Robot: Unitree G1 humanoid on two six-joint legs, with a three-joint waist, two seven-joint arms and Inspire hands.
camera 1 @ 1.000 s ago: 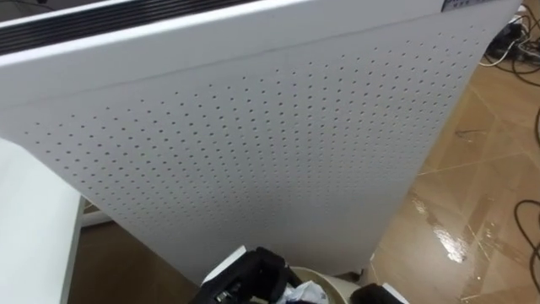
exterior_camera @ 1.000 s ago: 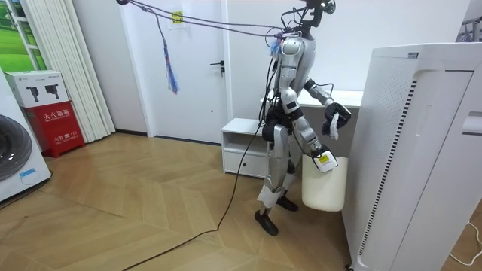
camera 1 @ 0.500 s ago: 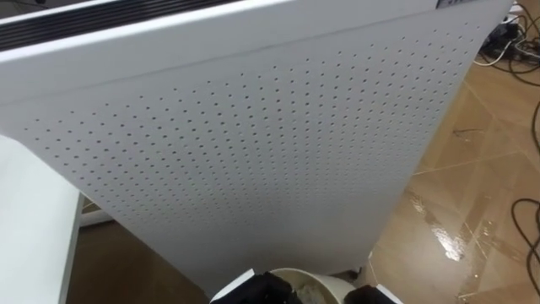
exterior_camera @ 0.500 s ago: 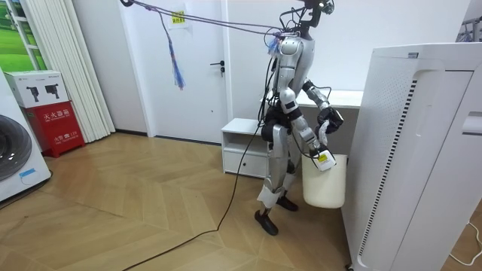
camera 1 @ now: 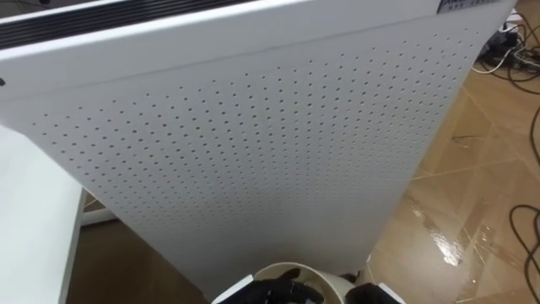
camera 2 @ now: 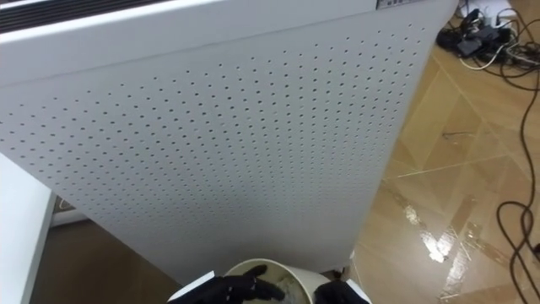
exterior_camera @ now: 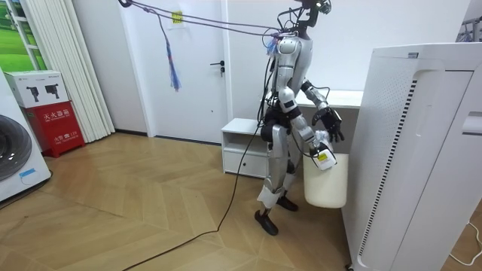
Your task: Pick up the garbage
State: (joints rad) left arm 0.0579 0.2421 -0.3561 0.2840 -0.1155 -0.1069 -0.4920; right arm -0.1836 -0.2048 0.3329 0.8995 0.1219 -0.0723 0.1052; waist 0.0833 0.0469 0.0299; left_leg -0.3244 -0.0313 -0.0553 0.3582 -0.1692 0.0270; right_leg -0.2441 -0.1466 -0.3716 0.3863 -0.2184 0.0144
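Bright, even indoor light fills the room view, and the shadows on its floor are faint and soft. Above the right hand (camera 1: 377, 295), the white perforated panel (camera 1: 270, 143) is evenly lit, greying gently toward its lower edge. To that hand's right, the wooden floor (camera 1: 472, 194) carries pale streaks of glare. The hand itself reads dark.

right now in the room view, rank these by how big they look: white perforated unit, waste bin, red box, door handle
1. white perforated unit, though it is also nearest the camera
2. waste bin and red box look about alike
3. door handle
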